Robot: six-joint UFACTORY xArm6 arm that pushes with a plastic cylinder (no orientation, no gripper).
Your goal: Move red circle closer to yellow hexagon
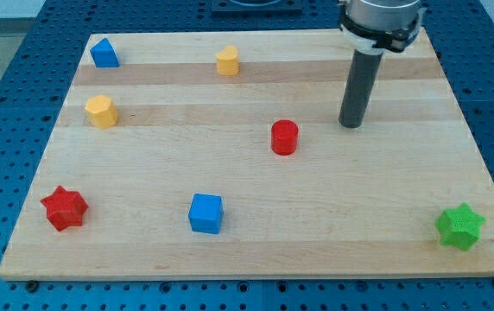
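Note:
The red circle [284,137], a short red cylinder, stands near the middle of the wooden board [385,216]. A yellow block that looks like a hexagon [101,111] sits far to its left near the board's left edge. A second yellow block [227,60], whose shape I cannot make out, lies near the view's top. My tip [350,124] rests on the board to the right of the red circle and slightly above it, about one block width clear of it and touching nothing.
A blue block [104,53] with a pointed top is at the top left. A red star [64,207] is at the bottom left, a blue cube [205,212] at the bottom middle, and a green star [460,226] at the bottom right.

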